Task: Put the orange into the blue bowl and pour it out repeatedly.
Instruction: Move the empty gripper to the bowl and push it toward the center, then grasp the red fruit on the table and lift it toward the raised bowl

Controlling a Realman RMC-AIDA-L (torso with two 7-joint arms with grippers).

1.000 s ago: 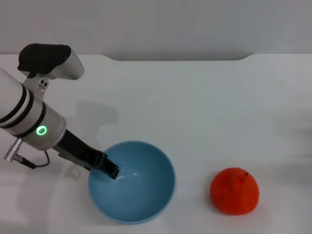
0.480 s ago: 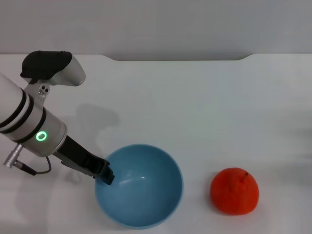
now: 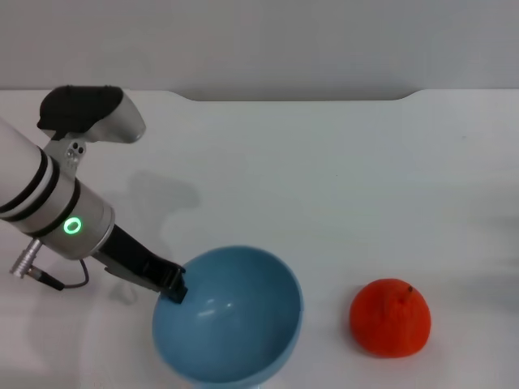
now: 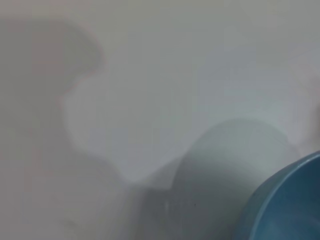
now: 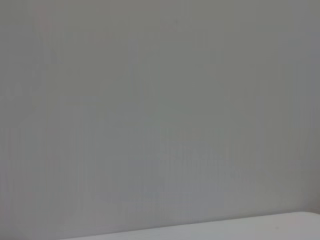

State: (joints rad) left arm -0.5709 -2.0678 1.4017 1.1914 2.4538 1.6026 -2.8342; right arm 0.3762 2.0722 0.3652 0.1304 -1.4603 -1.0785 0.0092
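The blue bowl (image 3: 235, 324) is empty and sits low in the head view, near the table's front edge; its rim looks tilted. My left gripper (image 3: 173, 285) is at the bowl's left rim, shut on it, with the dark fingers over the edge. In the left wrist view only a piece of the blue bowl (image 4: 292, 205) shows, in one corner. The orange (image 3: 389, 318) lies on the white table to the right of the bowl, about a hand's width from it, with nothing touching it. My right gripper is out of view.
The white table (image 3: 324, 186) runs back to a grey wall. A thin cable (image 3: 49, 279) hangs from the left wrist beside the bowl. The right wrist view shows only a grey wall and a strip of the table edge (image 5: 225, 225).
The left arm has turned and drawn back a little. The bowl has shifted slightly right and toward the front edge, and its rim has tipped. The orange has not moved.
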